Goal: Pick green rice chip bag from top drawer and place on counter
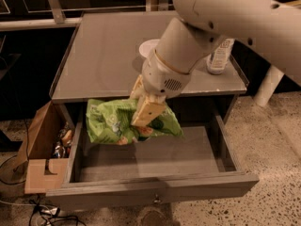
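Observation:
The green rice chip bag (113, 121) hangs in the air above the open top drawer (155, 187), at about the height of the counter's front edge. My gripper (145, 113) is shut on the bag's right half, one tan finger (146, 111) lying across its front. The grey counter (108, 55) lies behind the bag. My white arm comes down from the upper right and hides part of the counter.
A white bowl (146, 46) sits on the counter, half hidden by my arm. A white bottle (219, 55) stands at the counter's right edge. A brown cardboard box (42, 149) with small items stands on the floor left of the drawer.

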{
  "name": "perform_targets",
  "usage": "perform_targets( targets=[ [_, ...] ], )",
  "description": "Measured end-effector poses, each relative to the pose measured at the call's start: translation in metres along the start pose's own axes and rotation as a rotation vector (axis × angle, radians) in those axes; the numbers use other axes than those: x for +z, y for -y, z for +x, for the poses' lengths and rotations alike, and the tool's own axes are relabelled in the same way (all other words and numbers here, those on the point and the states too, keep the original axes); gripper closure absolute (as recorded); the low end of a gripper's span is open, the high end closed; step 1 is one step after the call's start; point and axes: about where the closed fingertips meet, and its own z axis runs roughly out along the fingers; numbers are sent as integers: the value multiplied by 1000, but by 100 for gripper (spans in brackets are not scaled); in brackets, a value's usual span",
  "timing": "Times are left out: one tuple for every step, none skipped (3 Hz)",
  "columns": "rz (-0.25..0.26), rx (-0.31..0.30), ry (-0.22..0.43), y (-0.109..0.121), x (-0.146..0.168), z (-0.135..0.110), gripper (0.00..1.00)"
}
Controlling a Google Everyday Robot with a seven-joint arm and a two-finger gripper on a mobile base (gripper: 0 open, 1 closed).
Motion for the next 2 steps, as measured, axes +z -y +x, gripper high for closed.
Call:
perform_targets(
  targets=[
    [2,-5,2,1,-2,-3,100],
    [23,-18,4,16,1,-20,100]
  ],
)
